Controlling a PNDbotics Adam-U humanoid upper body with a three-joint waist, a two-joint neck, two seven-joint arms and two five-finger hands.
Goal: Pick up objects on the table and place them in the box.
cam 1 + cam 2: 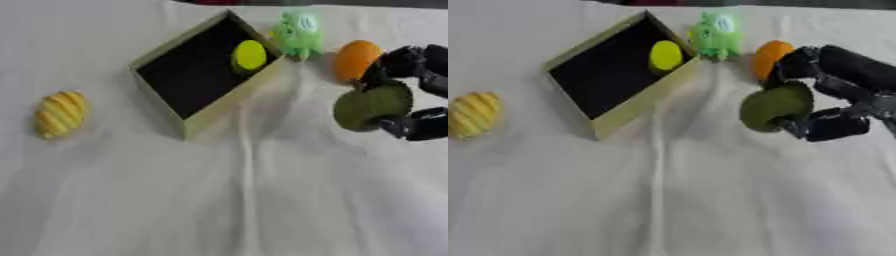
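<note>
right hand reaching in from the right edge, black fingers curled round an olive-green round fruit, one finger above it and one below, so closed on that fruit. the fruit is lifted clear of the white cloth of the tabletop. just behind the fruit and hand, an orange fruit lying on the cloth, close to the upper fingers; contact between them unclear. further left, at the far side, a pale green toy with a blurred shape, sitting just beside the far corner of the box. box open on top, turned at an angle, tan walls, dark inside, standing left of centre on the cloth. inside it, a yellow round object resting against the far right wall near the corner. well apart from all this, near the left edge, a yellow ribbed object with paler stripes, lying alone on the cloth. cloth creased, with a long fold running from the box toward the near edge. left hand in neither view.
</note>
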